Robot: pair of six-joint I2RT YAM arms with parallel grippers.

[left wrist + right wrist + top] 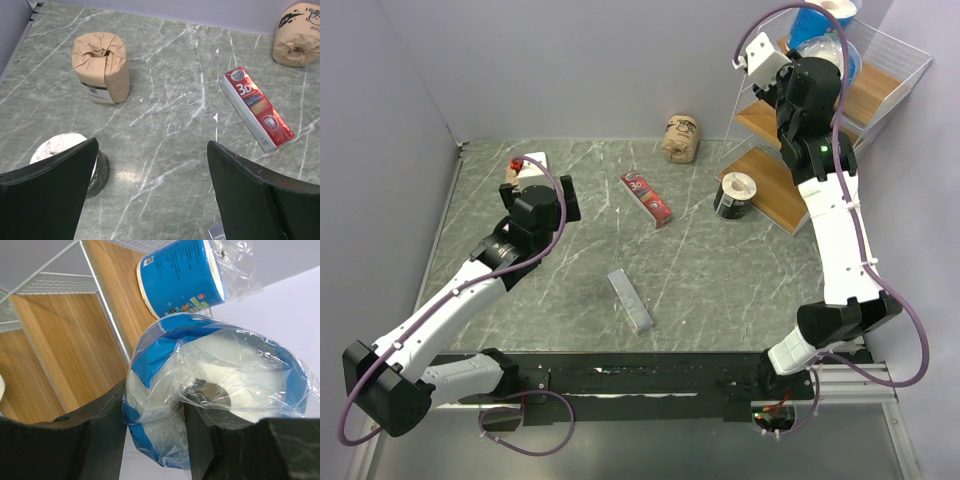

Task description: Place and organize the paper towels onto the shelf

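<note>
Blue wrap covers the roll (pixel 215 385) that the right end effector (pixel 165 440) grips, core end facing the wrist, just before the second blue roll (pixel 182 277) on the shelf (pixel 50 355) top tier, while the left end effector (pixel 150 195) hangs wide open over the table (pixel 165 100).

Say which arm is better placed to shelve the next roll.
Right. The right gripper is shut on a blue roll up at the shelf; the left gripper hangs open and empty over the table.
</note>
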